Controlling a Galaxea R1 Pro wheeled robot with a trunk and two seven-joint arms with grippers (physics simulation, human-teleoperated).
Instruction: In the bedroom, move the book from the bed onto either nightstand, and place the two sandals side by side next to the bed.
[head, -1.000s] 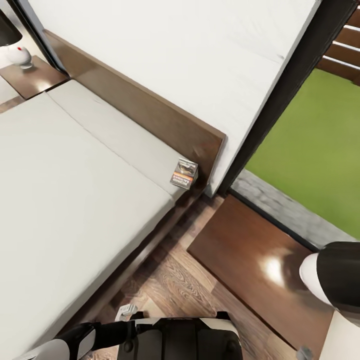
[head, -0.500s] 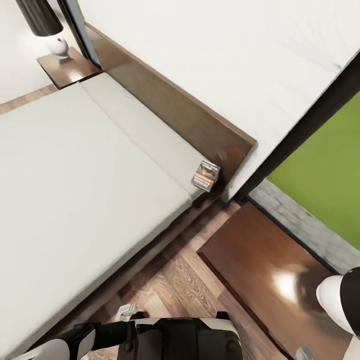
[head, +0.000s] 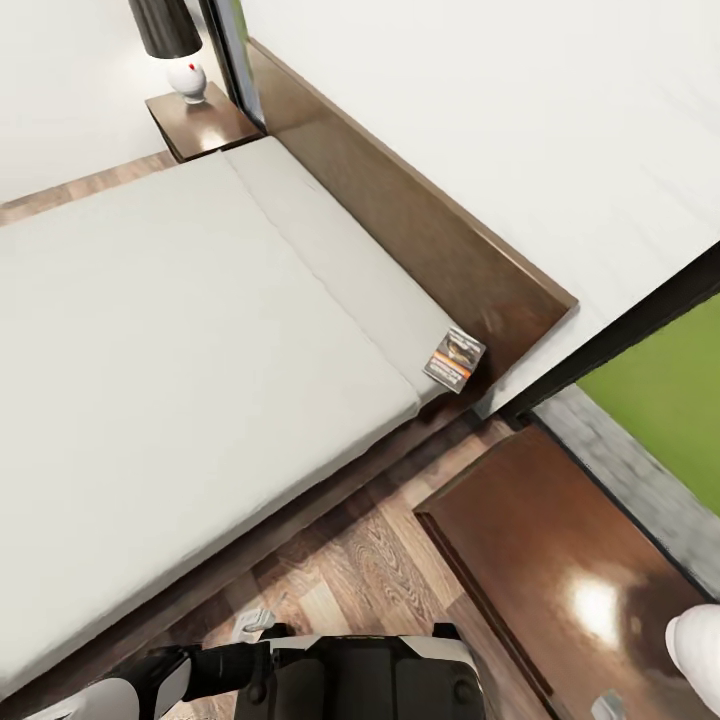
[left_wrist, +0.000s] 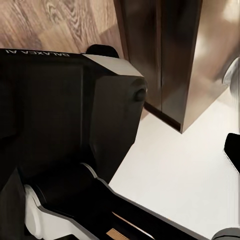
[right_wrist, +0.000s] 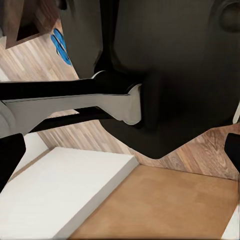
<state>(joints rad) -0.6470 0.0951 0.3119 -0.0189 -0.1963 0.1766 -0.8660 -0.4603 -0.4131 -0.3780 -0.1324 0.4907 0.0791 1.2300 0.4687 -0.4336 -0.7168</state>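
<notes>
The whole head view has swung since the earlier frames, so the camera has turned: the book now sits further right and lower in the picture, and the far nightstand with its lamp has come well into view. The book itself lies where it was, at the corner of the bed, just beside the headboard. The near nightstand stands close by on the floor, a lamp on its glossy top. Two blue sandals show on the floor in the right wrist view.

My reading: the robot is lining up on the book. Next, an arm must reach to the mattress corner. Whether either end effector is apart or together, I cannot tell.
</notes>
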